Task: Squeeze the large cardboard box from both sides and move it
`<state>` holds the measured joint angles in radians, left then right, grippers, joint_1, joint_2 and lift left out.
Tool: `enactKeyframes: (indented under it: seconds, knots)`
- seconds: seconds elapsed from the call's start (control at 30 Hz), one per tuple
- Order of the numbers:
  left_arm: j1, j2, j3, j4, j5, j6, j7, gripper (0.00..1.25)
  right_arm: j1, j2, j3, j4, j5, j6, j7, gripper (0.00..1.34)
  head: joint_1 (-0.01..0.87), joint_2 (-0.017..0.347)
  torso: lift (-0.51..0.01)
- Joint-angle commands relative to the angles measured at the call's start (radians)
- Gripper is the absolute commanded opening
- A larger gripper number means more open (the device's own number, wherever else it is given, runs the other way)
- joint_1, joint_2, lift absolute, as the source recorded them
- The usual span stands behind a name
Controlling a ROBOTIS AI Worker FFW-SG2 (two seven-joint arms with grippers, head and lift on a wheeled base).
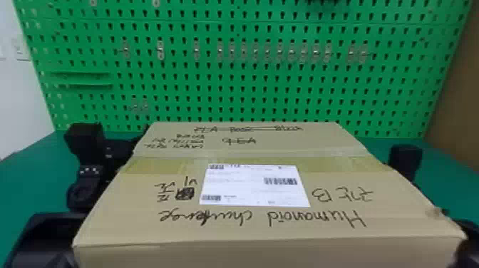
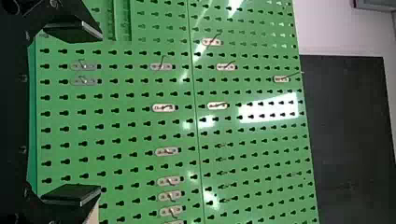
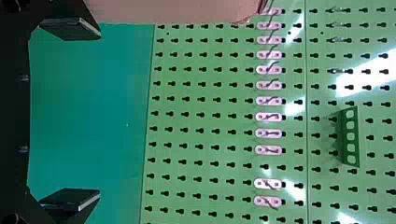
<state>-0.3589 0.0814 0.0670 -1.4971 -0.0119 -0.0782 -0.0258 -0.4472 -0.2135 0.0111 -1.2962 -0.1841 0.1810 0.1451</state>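
Nearest in the head view, the front face of the large cardboard box (image 1: pixel 249 228) runs across the bottom edge; the box lies between the two arms, broad top facing up, contact with the table uncertain. Its top carries a white label (image 1: pixel 255 185), black handwriting and a band of yellowish tape (image 1: pixel 320 164) beyond the label. Left gripper (image 1: pixel 85 140) is alongside the box's left side; its wrist view gives both fingers (image 2: pixel 72 196) wide apart, nothing between them, a piece of box behind one. Right gripper (image 1: pixel 406 160) is beyond the box's right edge, partly hidden by it; its wrist view likewise gives fingers (image 3: pixel 70 200) wide apart, gap unfilled. Touch between either gripper and the cardboard: cannot tell. Farther, the green table (image 1: pixel 438 178) extends on both sides of the box. Behind it stands a green pegboard (image 1: pixel 249 85) with small metal hooks, then a pale wall (image 1: pixel 21 92) at left.
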Motion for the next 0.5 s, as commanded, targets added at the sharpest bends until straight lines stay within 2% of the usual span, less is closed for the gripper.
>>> enactKeyframes:
  seconds: [0.0,0.13,0.33,0.47]
  knots:
    - [0.0,0.0,-0.003,0.003,0.001,0.0,0.001,1.12,0.001,0.002,0.006,0.0,0.0,0.0,-0.001,1.24,0.425,0.051,-0.209]
    - [-0.008,-0.005,-0.012,0.012,0.007,-0.002,0.001,1.12,-0.004,0.009,0.013,0.001,0.0,0.0,-0.001,1.24,0.425,0.051,-0.209]
    - [-0.011,-0.026,-0.012,0.031,0.017,-0.018,0.001,1.12,-0.007,0.011,0.013,0.001,-0.002,0.0,-0.001,1.24,0.425,0.051,-0.209]
    - [-0.012,-0.028,-0.013,0.034,0.017,-0.021,0.001,1.12,-0.008,0.011,0.015,0.001,-0.003,0.0,0.001,1.24,0.425,0.051,-0.209]
